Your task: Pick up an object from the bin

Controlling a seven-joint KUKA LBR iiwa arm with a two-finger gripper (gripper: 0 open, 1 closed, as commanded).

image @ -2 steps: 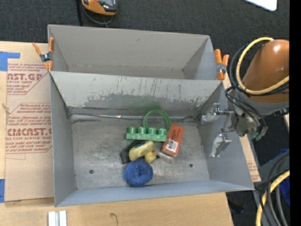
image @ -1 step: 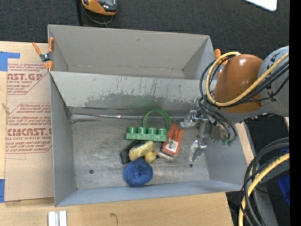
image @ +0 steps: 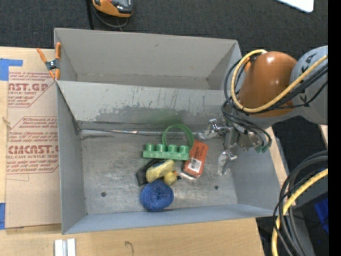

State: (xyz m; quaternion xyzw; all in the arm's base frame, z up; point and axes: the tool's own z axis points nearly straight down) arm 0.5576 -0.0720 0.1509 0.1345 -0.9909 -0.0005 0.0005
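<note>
My gripper [image: 219, 145] hangs at the right side of the bin, its two metal fingers spread open with nothing between them. Just to its left lies an orange flat block with a white label [image: 195, 159], tilted, close to the lower fingertip [image: 225, 163] but apart from it. A green ring [image: 177, 134] rests against a green toothed block [image: 165, 153] further left.
Below the green block sit a yellow lumpy piece [image: 160, 170] on something black [image: 142, 176], and a blue ball [image: 156, 196] near the front wall. The arm's orange cover and cables overhang the bin's right rim.
</note>
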